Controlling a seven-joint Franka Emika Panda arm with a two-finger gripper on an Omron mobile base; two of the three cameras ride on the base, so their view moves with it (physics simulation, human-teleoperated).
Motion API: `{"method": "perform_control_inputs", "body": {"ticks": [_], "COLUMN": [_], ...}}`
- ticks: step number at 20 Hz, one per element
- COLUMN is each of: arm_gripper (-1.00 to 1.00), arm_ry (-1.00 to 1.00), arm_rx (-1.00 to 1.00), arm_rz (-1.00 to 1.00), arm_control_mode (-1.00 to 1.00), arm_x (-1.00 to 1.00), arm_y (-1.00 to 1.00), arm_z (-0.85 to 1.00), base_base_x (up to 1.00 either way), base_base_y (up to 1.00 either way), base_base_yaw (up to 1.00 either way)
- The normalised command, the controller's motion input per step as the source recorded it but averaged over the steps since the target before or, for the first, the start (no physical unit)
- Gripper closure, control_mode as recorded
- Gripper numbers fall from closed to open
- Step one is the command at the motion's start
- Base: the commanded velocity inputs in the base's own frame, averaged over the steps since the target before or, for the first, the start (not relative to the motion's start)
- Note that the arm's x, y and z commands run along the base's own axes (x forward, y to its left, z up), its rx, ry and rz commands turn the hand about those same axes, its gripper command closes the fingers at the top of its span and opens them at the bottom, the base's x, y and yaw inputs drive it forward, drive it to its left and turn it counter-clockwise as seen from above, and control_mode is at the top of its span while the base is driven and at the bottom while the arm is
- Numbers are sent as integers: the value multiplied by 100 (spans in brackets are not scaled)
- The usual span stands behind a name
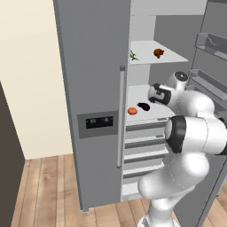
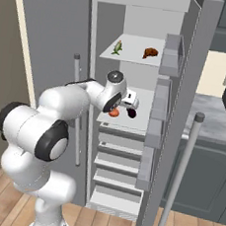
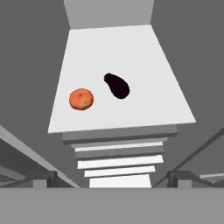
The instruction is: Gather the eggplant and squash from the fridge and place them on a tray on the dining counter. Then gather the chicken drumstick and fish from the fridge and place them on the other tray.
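Eggplant (image 3: 117, 85) on fridge shelf (image 3: 144, 52) looks smooth, slippery, bit soft. I grab fat middle. My tool (image 2: 131, 101) spread wide, holding nothing.

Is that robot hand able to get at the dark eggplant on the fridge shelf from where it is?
Probably yes. The gripper is open above the shelf, and the eggplant lies in the open, apart from the orange squash, with nothing between.

On the fridge's (image 1: 95, 66) middle shelf (image 3: 131, 48) below me, eggplant (image 3: 117, 85) lies just right of the squash (image 3: 81, 99), apart; chicken drumstick (image 2: 150, 53) and fish (image 2: 117, 47) sit on the shelf above.
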Motion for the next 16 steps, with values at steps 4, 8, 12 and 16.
{"method": "perform_control_inputs", "body": {"ticks": [4, 8, 12, 16], "arm_gripper": [-100, -100, -100, -100], "arm_ry": [0, 0, 1, 0], "arm_rx": [-2, 0, -4, -2], "arm_rz": [9, 3, 1, 0], "arm_control_mode": [-100, -100, -100, -100], "arm_x": [29, 49, 52, 65], "arm_y": [-16, 0, -4, 0], "arm_z": [-31, -27, -29, -19], "base_base_x": [0, 0, 0, 0], "base_base_y": [0, 0, 0, 0], "base_base_yaw": [0, 0, 0, 0]}}
